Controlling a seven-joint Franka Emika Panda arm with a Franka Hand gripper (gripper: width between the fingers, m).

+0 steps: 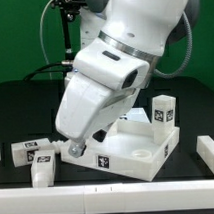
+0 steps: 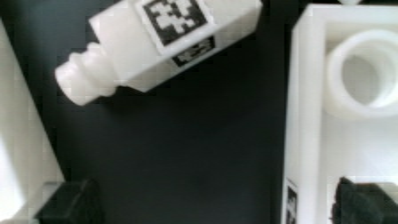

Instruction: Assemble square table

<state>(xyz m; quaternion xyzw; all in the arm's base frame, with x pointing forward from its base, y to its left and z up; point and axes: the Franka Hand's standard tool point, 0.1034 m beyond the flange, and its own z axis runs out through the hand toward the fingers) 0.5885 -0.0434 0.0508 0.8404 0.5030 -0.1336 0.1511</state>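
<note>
Pincer (image 1: 74,148) open, low at slab (image 1: 137,154) edge.
Ext. view: we see it low by the surface (image 1: 20,118), a leg (image 1: 36,150) near. Wrist view: slab rim sits betw. the fingers (image 2: 68,200); we judge rim grasp in hand, next: close squarely.
</note>
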